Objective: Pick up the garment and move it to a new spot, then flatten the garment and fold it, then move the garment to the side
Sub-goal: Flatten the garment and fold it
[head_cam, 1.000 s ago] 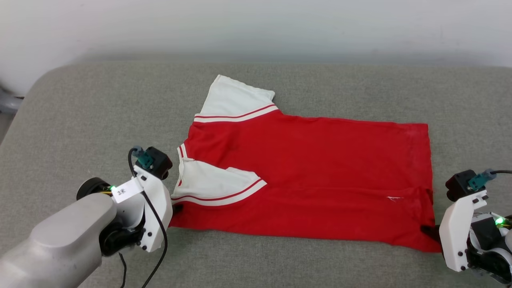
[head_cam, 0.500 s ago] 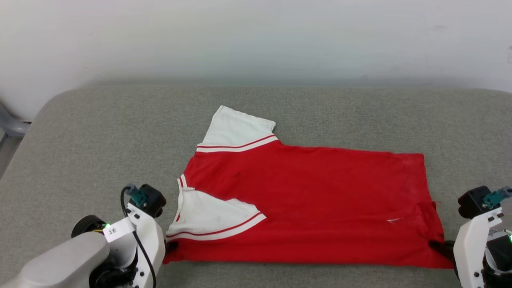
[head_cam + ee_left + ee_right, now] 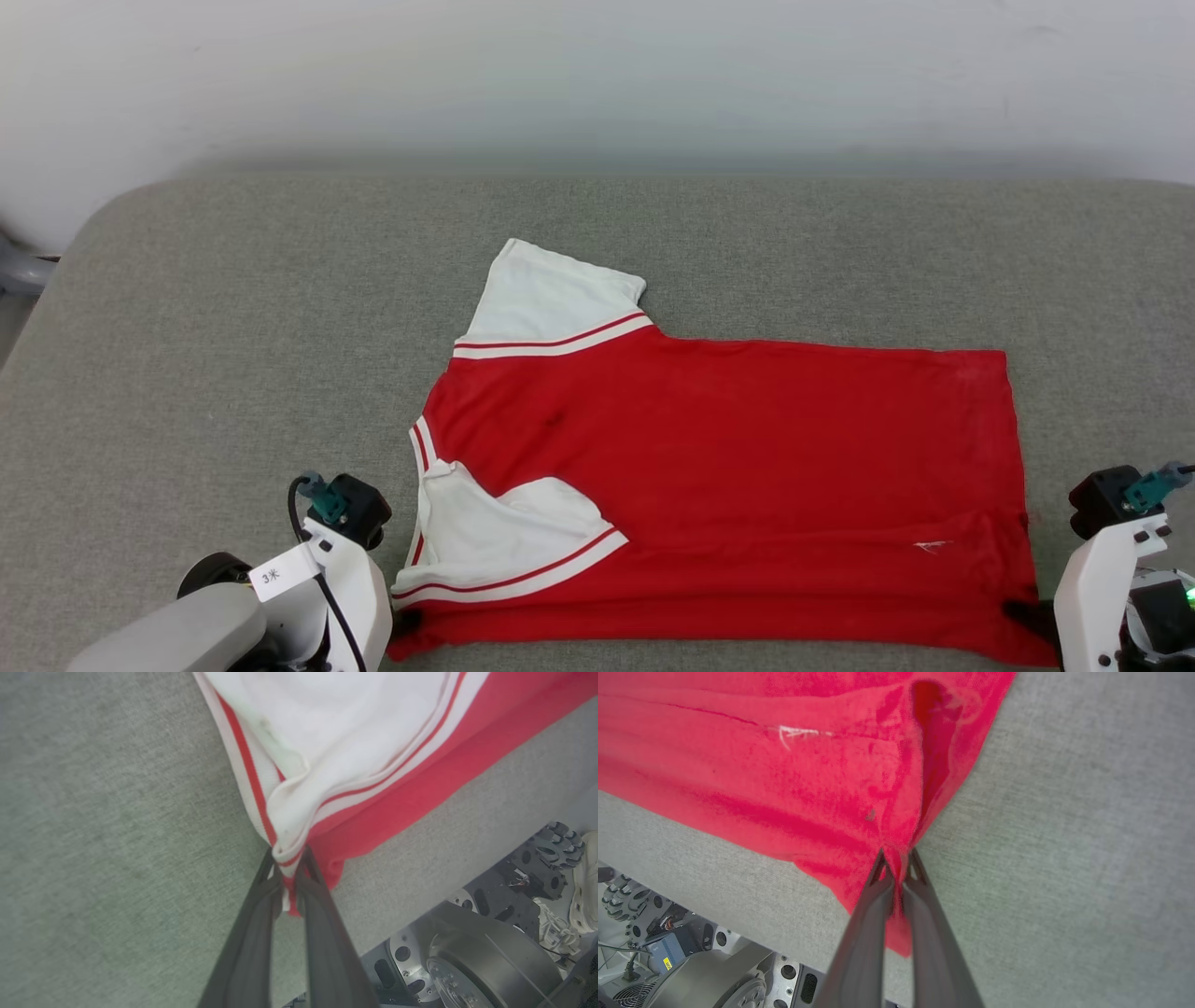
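Grey surface [image 3: 233, 327], garment [image 3: 728, 467] corners tight in left hand [image 3: 289, 856], right hand [image 3: 898, 856]

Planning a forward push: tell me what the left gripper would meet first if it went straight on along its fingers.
The left gripper, shut on the garment at its corner, would run straight into the folded white sleeve ahead; depth beyond is unclear.

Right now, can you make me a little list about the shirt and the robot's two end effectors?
garment: red with white sleeves, lying flat, near sleeve folded onto the body
surface: grey fabric top
left end effector: shut on the striped corner by the folded sleeve
right end effector: shut on the red hem corner
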Tool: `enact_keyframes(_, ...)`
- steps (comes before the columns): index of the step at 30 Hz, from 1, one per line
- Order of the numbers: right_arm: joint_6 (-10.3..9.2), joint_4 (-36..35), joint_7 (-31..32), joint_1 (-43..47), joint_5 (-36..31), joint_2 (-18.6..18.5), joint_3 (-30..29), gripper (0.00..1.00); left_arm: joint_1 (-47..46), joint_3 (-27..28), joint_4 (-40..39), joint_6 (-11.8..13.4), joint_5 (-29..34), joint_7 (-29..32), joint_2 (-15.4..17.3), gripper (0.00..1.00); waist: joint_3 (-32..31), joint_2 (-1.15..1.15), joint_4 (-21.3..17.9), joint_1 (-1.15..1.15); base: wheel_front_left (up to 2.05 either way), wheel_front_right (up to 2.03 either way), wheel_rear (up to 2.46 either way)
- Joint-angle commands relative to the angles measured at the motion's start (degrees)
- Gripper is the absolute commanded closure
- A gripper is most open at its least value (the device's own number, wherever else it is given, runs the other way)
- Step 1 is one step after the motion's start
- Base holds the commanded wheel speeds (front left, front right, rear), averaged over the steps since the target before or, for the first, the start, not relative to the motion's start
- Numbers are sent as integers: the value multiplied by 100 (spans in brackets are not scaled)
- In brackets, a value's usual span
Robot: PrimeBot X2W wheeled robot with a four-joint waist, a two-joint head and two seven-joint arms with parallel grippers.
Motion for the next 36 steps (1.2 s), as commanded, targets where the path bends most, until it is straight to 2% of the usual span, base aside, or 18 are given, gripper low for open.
enact_keyframes(1,-7,114,-52,55,-91,94,-27,100,78,-25,119,-38,43,17,-54,100,50,0,1,0,0,0,0)
enact_keyframes(2,-7,158,-86,51,-128,131,-28,100,85,-26,168,-55,32,4,-76,100,59,0,7,0,0,0,0)
enact_keyframes(3,-7,181,-154,44,-147,169,-42,95,94,-9,214,-77,0,-29,-100,100,58,0,12,0,0,0,0)
enact_keyframes(4,-7,192,-219,48,-151,206,-51,59,99,15,254,-80,-15,-77,-117,100,44,0,18,0,0,0,0)
enact_keyframes(5,-7,194,-296,61,-170,230,-52,0,95,38,292,-82,-24,-116,-118,83,19,0,24,0,0,0,0)
enact_keyframes(6,-6,186,-406,71,-209,240,-73,0,78,52,321,-88,13,-174,-107,33,-18,0,30,0,0,0,0)
enact_keyframes(7,-6,170,-536,74,-244,244,-106,0,49,76,345,-73,73,-262,-95,0,-59,0,37,0,0,0,0)
enact_keyframes(15,-6,-186,-1803,225,-649,349,-485,0,-149,367,199,105,187,-805,145,0,-350,0,0,0,0,0,0)
enact_keyframes(16,-6,-186,-1803,225,-649,349,-485,0,-149,367,199,105,187,-805,145,0,-350,0,0,0,0,0,0)
enact_keyframes(17,-6,-265,-2166,269,-805,472,-687,0,-277,472,164,195,309,-1003,208,0,-382,0,-24,0,0,0,0)
enact_keyframes(18,-6,-265,-2166,269,-805,472,-687,0,-277,472,164,195,309,-1003,208,0,-382,0,-24,0,0,0,0)
enact_keyframes(21,-7,-445,-2708,279,-1178,667,-1053,0,-493,637,173,380,485,-1311,227,0,-380,0,-81,0,0,0,0)
enact_keyframes(25,-6,-764,-3247,362,-1722,1092,-1489,0,-849,816,264,533,691,-1556,189,0,-288,0,-210,0,0,0,0)
enact_keyframes(31,-6,-1416,-3763,452,-2421,1760,-1986,0,-1569,974,491,422,841,-1456,45,0,45,0,-457,0,0,0,0)
enact_keyframes(36,-6,-1890,-3858,418,-2750,2085,-2043,0,-2271,1074,830,156,720,-911,-125,0,511,0,-694,0,0,0,0)
